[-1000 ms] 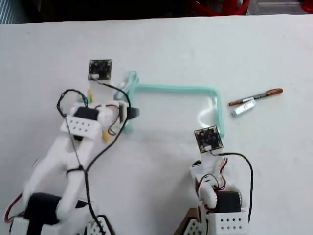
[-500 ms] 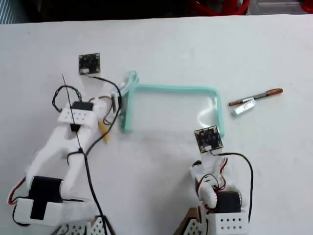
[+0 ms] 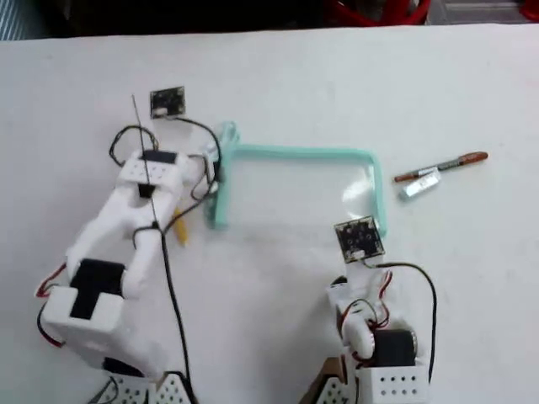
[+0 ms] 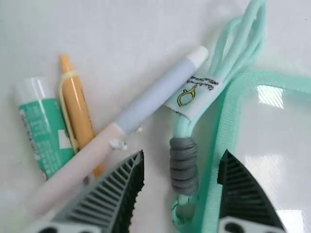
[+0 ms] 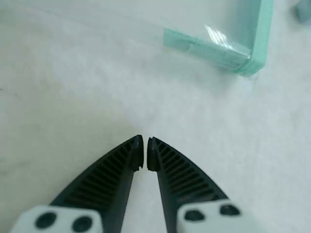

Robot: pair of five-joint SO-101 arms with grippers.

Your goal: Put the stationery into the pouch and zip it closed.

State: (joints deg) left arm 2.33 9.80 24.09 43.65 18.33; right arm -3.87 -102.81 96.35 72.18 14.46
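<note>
Hardly anything is done yet, I'd say. The pouch [image 3: 295, 152] lies flat in the middle of the surface [image 3: 337, 76], and through its clear side I see nothing inside. All the stationery I can spot is out on the surface. A lilac pen [image 4: 121, 126], an orange pen [image 4: 77, 121] and a green tube [image 4: 36, 128] lie together just beside one end of the pouch. A marker [image 3: 442, 167] and a small white piece [image 3: 418, 185] lie off the other end.

The left end effector [image 4: 182, 158] is spread wide at the first end. It straddles the pouch's cord [image 4: 183, 165] and grips nothing. The right end effector [image 5: 144, 141] sits near the pouch's closer corner, pinched nearly together and empty.

I can't tell whether the zip is open. Filling the pouch and zipping it are both left to do.
</note>
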